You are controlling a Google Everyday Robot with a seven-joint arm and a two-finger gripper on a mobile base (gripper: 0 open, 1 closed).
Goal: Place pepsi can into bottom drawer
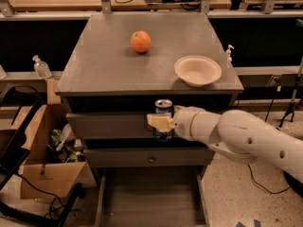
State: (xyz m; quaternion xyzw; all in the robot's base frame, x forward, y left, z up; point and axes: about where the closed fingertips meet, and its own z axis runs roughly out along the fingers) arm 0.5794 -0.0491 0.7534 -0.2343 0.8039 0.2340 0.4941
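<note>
Pepsi can (164,107) upright in mid-air before the upper drawer fronts (109,126) of a grey cabinet (109,70), just below the top's front edge, clamped at mid-height in the gripper (163,123) at the end of a white arm (255,141) reaching in from the right. Fingers closed around the can's body, one pale pad (157,121) across its near face, the far finger hidden behind it. Below, bottom drawer (149,197) pulled out, its shallow grey tray open and well beneath the can. On the cabinet top, well apart from the action: orange (140,41) toward the back, pale bowl (197,70) near the right edge. Cardboard box (45,174) on the floor to the left.

Probably light and fairly stiff, yet thin-walled and smooth: apt to slip in a loose grip or dent under a hard one. Hard to tell from this angle whether full or empty. Best taken as here, around the middle of the cylinder, axis vertical. Calls for a straight descent and a gentle set-down on the tray floor, clear of the low side walls, before any release.
</note>
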